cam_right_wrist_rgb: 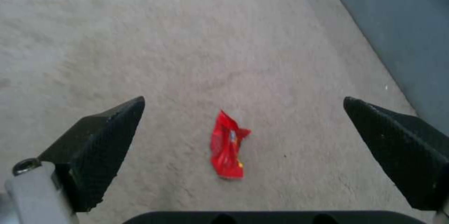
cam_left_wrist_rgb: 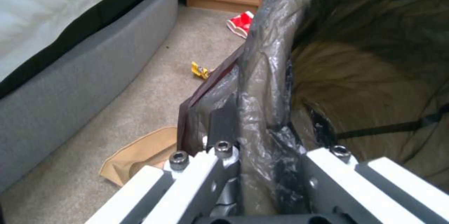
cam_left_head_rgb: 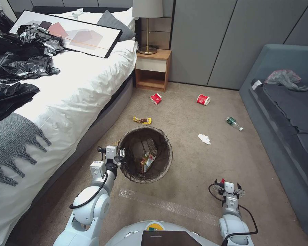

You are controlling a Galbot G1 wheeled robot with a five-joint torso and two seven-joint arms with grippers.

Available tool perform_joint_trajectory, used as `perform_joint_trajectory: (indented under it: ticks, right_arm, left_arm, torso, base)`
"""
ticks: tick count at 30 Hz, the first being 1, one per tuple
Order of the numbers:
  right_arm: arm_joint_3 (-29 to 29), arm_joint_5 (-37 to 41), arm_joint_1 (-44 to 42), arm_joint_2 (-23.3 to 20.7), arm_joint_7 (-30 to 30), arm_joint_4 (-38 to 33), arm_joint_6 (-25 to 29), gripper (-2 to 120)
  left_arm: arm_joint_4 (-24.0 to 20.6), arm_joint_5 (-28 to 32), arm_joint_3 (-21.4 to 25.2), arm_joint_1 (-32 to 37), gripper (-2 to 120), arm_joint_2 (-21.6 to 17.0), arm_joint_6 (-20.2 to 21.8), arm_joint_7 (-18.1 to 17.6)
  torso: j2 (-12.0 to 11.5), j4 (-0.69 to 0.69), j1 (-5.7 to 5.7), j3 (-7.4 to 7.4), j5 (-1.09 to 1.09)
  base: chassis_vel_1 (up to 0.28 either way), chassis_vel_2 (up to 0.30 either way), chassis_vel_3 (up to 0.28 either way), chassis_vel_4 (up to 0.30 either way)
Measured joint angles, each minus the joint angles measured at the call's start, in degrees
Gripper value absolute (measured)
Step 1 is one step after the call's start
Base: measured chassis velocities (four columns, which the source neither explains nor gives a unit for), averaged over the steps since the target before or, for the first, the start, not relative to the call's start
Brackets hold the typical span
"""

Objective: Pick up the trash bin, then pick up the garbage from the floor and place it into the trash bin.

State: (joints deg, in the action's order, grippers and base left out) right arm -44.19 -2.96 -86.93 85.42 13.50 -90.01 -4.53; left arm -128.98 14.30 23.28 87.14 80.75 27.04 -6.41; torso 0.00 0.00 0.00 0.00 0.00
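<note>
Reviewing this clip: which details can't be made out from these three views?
- Red wrapper: the right gripper covers nearly all of it in the head view; its print is blurred in the right wrist view.
- Brown paper bag: partly hidden behind the left gripper, clamped on the trash bin rim.
- Bottle label: too small.

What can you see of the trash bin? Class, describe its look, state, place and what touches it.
The trash bin is small and round, with a thin brownish translucent bag liner folded over its rim. It stands open beside the bed, above the beige carpet. Wrappers lie inside. The left gripper is clamped on its rim nearest the bed.
</note>
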Motion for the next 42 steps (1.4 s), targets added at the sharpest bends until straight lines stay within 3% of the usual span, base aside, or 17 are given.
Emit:
perform_joint_trajectory:
  ticks: [42]
  right_arm:
    - [-2.3,2.7,13.1,-2.7,-1.1,26.1,5.8,100]
  left_arm:
    - [-0.4,-0.6,-0.1,0.4,0,0.0,0.2,-0.1]
  torso:
    - [0.0,0.0,0.0,-0.01,-0.04]
  base:
    - [0.0,0.0,0.0,0.0]
